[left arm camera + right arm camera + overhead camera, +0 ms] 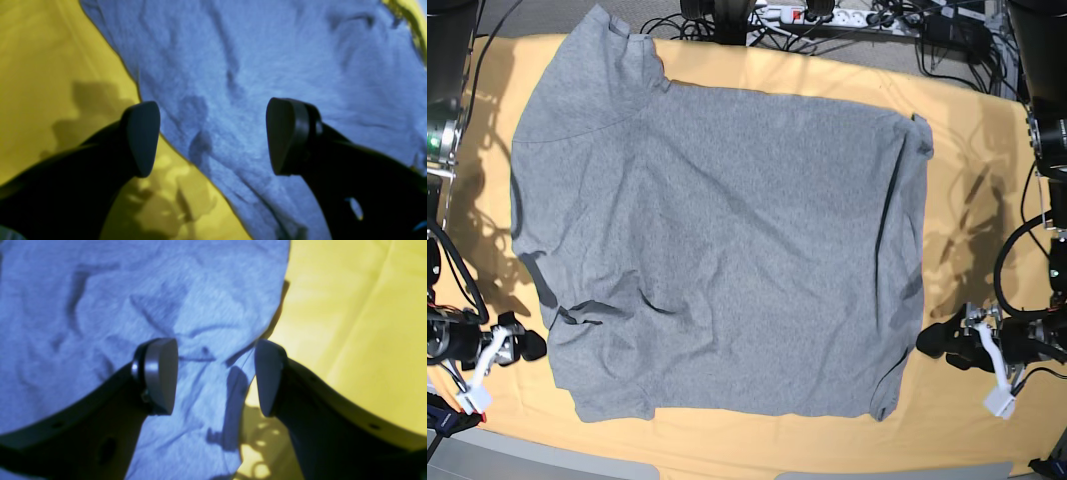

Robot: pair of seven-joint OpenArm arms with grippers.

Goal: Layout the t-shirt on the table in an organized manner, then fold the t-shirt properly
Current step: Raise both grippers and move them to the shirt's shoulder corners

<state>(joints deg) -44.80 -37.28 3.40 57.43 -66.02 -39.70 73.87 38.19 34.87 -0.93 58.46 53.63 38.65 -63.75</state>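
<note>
The heather-grey t-shirt (pixel 727 240) lies spread flat over the yellow-orange table (pixel 967 150), with one sleeve at the far left and wrinkles near its front left corner. My left gripper (pixel 933 341) hangs high at the shirt's left edge. In its wrist view the left gripper (pixel 213 136) is open, and the edge of the t-shirt (pixel 267 66) runs under the gap. My right gripper (pixel 531 346) is at the shirt's right edge. The right gripper (pixel 215 378) also stands open over the border of the t-shirt (pixel 100 306), with bare table (pixel 360 323) beside it.
Cables and a power strip (pixel 827 15) run along the far edge of the table. The arm bases stand at the far left (pixel 442 130) and far right (pixel 1047 140). The table's front edge (pixel 727 462) lies just below the shirt's hem.
</note>
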